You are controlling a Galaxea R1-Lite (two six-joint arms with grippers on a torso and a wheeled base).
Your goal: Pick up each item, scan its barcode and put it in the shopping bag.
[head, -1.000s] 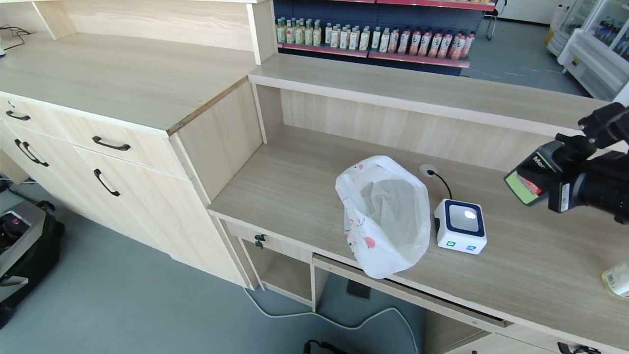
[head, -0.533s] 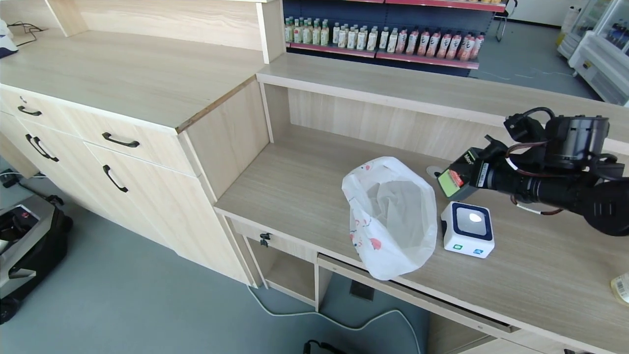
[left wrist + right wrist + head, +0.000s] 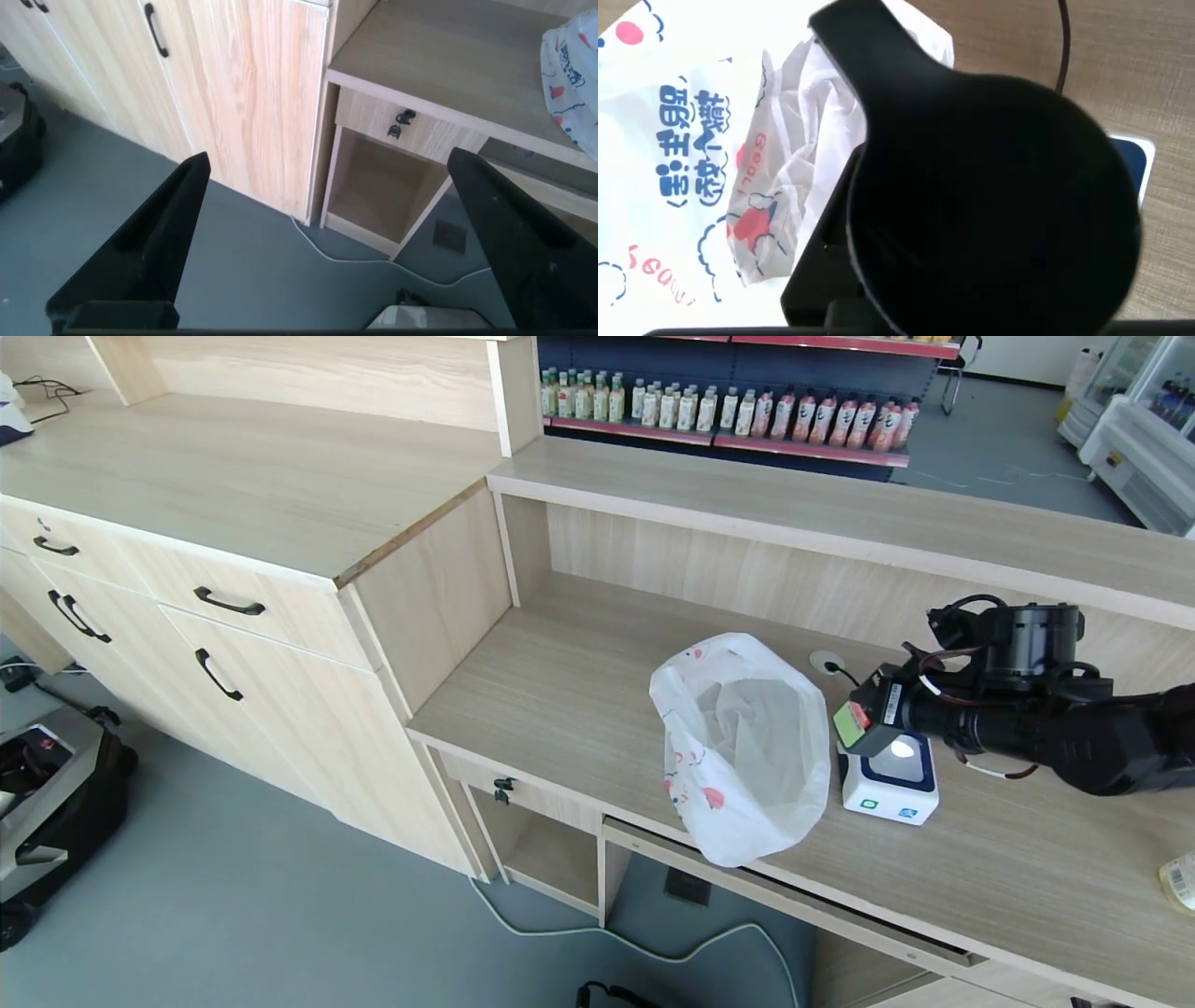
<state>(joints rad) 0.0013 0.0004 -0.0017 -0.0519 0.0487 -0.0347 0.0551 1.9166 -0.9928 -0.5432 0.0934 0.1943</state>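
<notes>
From my head, I saw my right tool (image 3: 885, 712) clamped on a small box (image 3: 853, 724). The box hung just above the scanner (image 3: 892, 789), close to its bright window. The box's long side ran along my arm, and its green end pointed at the shopping bag (image 3: 738, 747). The bag stood open on the surface (image 3: 579, 700), touching the scanner on my left side. I think the box had to face its barcode down to the window first. After that the bag was only a short way to my left. My right arm was the near one for both jobs. A bottle (image 3: 1178, 879) lay far off on my right, at the edge of the surface.

From my left wrist, I saw my left tool (image 3: 327, 252) with its fingers wide apart, holding nothing. It hung over the floor by the cupboard (image 3: 252, 84), away from the bag (image 3: 572, 75).

From my right wrist, a big dark shape sat in front, and I could not tell box from tool there. Past it were the bag (image 3: 682, 159) and a blue corner of the scanner (image 3: 1132, 159).
</notes>
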